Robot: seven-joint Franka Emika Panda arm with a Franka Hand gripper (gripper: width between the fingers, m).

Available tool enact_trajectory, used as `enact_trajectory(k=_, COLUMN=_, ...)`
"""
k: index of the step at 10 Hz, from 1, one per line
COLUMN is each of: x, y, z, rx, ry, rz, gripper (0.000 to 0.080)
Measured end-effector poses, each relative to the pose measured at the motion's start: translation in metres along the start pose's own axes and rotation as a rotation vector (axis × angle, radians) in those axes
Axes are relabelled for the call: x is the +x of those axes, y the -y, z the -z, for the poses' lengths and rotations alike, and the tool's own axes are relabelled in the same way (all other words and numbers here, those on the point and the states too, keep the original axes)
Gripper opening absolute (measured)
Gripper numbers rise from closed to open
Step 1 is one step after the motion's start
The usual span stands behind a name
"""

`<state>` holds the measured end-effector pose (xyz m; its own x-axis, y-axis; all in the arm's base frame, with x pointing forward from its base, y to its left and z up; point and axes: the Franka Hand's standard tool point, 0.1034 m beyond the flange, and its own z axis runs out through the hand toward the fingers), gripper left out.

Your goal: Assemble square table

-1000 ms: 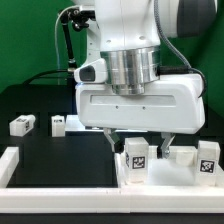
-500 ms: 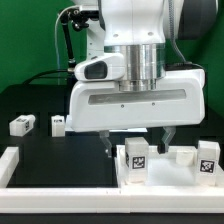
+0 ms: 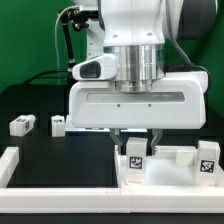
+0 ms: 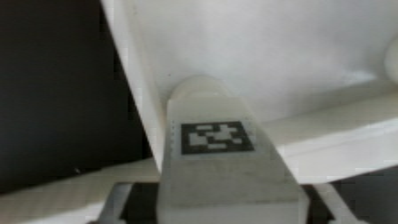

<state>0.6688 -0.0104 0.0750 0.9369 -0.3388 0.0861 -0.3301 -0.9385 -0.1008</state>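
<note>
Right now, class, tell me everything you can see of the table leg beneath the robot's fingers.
The table leg is a small white block, plastic by its look, with one black-and-white square tag on its near face. It stands upright toward the exterior view's right. The fingers flank it closely on both sides; whether they touch it cannot be told.

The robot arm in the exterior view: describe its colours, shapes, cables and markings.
The arm is glossy white, ending in a ribbed silver wrist cylinder. The gripper has a wide, rounded white body with a grey seam. Black cables loop behind. No markings show.
</note>
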Motion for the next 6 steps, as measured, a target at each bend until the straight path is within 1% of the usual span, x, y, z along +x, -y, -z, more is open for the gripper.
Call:
enact_trajectory(k=1, x=0.0, y=-0.001, z=0.0, rx=0.005, ry=-0.004, rz=-0.11, gripper=0.0289)
enact_trajectory(k=2, x=0.001, y=-0.003, z=-0.001, rx=0.018, ry=-0.006, rz=-0.339, gripper=0.0289)
enact_trajectory(k=3, x=0.001, y=-0.005, z=-0.001, rx=0.034, ry=0.004, rz=-0.544, gripper=0.0289)
enact_trajectory(k=5, x=0.002, y=-0.011, z=0.0, rx=0.08, ry=0.037, rz=-0.824, gripper=0.0289)
enact_trajectory(k=6, x=0.001, y=-0.01, z=0.0, rx=0.069, ry=0.034, rz=-0.827, gripper=0.0291)
